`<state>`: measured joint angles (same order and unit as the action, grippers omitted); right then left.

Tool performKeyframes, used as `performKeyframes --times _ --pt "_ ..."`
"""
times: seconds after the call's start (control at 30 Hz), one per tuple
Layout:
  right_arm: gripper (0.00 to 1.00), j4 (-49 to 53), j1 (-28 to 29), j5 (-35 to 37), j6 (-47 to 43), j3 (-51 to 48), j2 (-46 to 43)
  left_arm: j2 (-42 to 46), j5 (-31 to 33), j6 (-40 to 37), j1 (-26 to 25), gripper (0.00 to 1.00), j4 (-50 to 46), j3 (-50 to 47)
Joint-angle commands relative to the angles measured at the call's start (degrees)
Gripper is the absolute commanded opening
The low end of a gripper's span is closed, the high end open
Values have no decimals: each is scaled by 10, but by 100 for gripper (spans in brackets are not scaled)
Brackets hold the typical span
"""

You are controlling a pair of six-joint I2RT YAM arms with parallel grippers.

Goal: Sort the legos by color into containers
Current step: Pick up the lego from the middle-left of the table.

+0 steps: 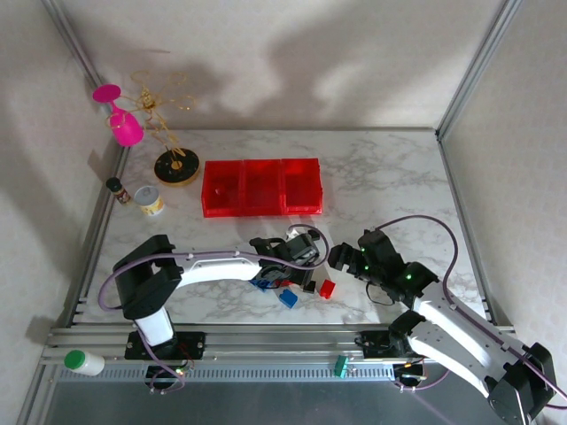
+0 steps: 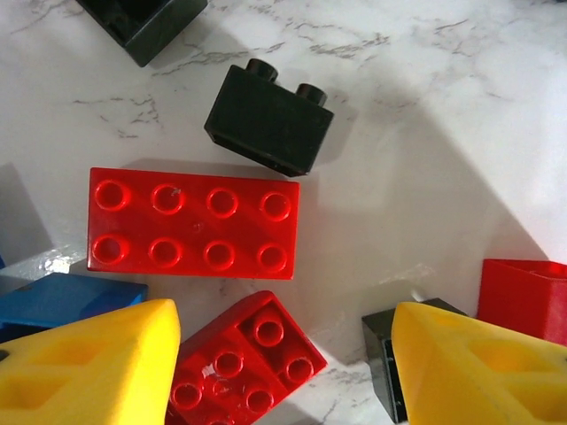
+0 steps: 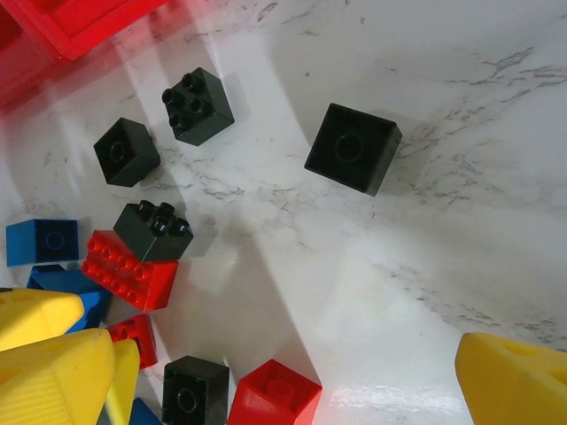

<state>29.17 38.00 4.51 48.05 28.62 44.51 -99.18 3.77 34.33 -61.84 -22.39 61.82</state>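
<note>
The three joined red containers (image 1: 260, 187) stand at the table's middle back, and their corner (image 3: 53, 27) shows in the right wrist view. The legos lie in a loose pile in front of them. My left gripper (image 2: 283, 372) is open low over the pile. A small red sloped brick (image 2: 244, 359) lies between its fingers, close to the left one. Beyond are a long red brick (image 2: 193, 223), a black brick (image 2: 270, 118) and a blue one (image 2: 62, 301). My right gripper (image 3: 283, 381) stands open with nothing gripped, above a red brick (image 3: 275, 394) and a black brick (image 3: 195, 390). Several black bricks (image 3: 353, 148) lie scattered further off.
A small tin can (image 1: 151, 201), a dark little bottle (image 1: 118, 190), a gold wire stand (image 1: 175, 166) and a pink glass (image 1: 120, 115) crowd the back left. A white bottle with a green cap (image 1: 84, 361) lies on the front rail. Walls close in both sides.
</note>
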Motion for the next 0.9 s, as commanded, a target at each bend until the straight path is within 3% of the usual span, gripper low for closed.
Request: performKeyframes --times 0.0,0.57,0.87 --pt "99 -14 -1 7 8 -3 -2 -29 -3 15 -3 67 0 15" --pt "99 -14 -6 18 -2 10 0 -133 50 2 20 69 -2 113" --pt "99 -19 -31 -3 -8 6 -6 -85 96 38 20 68 -2 68"
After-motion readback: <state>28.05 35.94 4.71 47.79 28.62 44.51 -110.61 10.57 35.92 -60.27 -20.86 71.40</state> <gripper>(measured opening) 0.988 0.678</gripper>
